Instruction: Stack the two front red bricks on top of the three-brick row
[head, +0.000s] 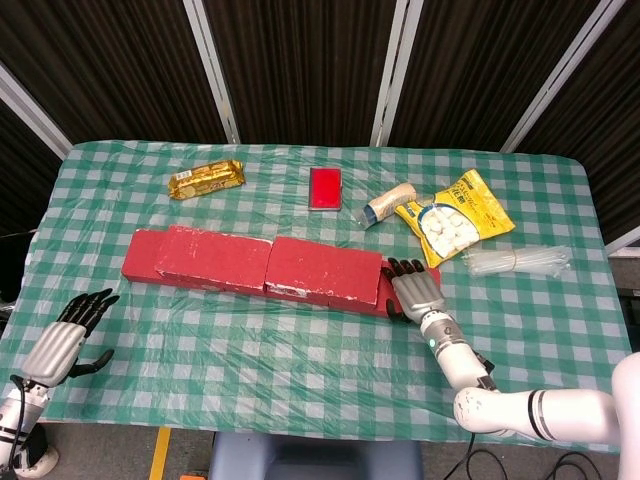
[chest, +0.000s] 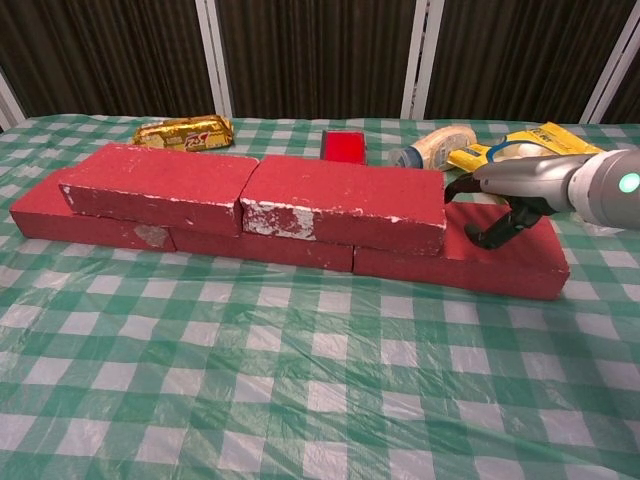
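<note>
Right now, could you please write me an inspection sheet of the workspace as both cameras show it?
Surface: table under a green-and-white checked cloth, with a clear plastic film.
Job's things: two upper bricks lie end to end on the three-brick row; the row's right end is uncovered.
Clutter: gold snack packet, small red box, bottle on its side, yellow bag, clear plastic bundle, all behind or right of the bricks.
Hands: right hand at the right end of the upper bricks, fingers against it; left hand open, over the table's near-left edge.
Cables: black ones at the left wrist and on the floor below the right arm.
Surroundings: dark slatted panels behind the table.
</note>
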